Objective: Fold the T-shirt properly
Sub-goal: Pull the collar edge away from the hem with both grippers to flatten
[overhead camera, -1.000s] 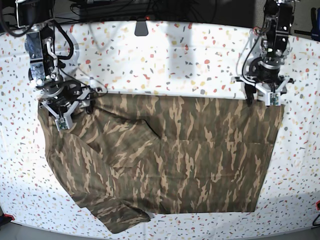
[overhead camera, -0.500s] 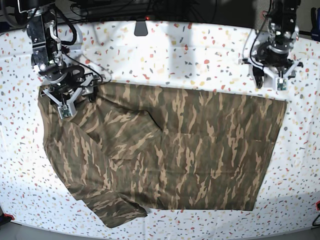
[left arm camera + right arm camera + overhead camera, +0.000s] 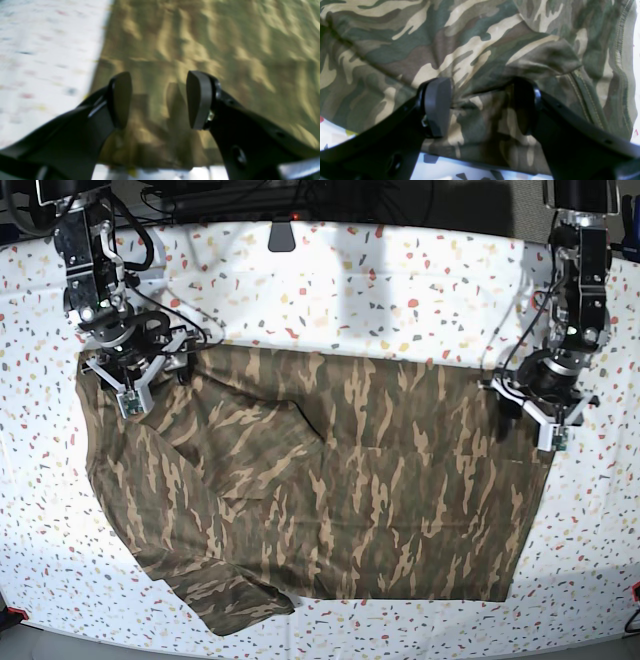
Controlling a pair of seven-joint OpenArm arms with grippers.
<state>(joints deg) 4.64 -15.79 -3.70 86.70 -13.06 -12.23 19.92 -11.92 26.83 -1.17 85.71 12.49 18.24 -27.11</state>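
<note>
The camouflage T-shirt (image 3: 340, 480) lies spread wide on the speckled white table (image 3: 350, 290), with one sleeve sticking out at the front left (image 3: 240, 610). At the shirt's back left corner my right gripper (image 3: 135, 380) hovers over the cloth. In its wrist view the right gripper (image 3: 480, 107) is open, its fingers (image 3: 437, 107) above a raised fold of T-shirt (image 3: 470, 37) beside a stitched hem. My left gripper (image 3: 528, 412) hovers over the shirt's right edge. The blurred left wrist view shows that gripper (image 3: 160, 100) open and empty above the T-shirt (image 3: 225, 37).
A small dark object (image 3: 282, 237) sits at the table's back edge, with cables behind it. Bare table (image 3: 37, 50) shows just beside the shirt's edge in the left wrist view. A crease runs through the shirt's left half (image 3: 300, 425).
My left gripper has left the shirt's back right corner, lifted toward the back, then swung forward over the right edge. The right gripper has barely moved.
</note>
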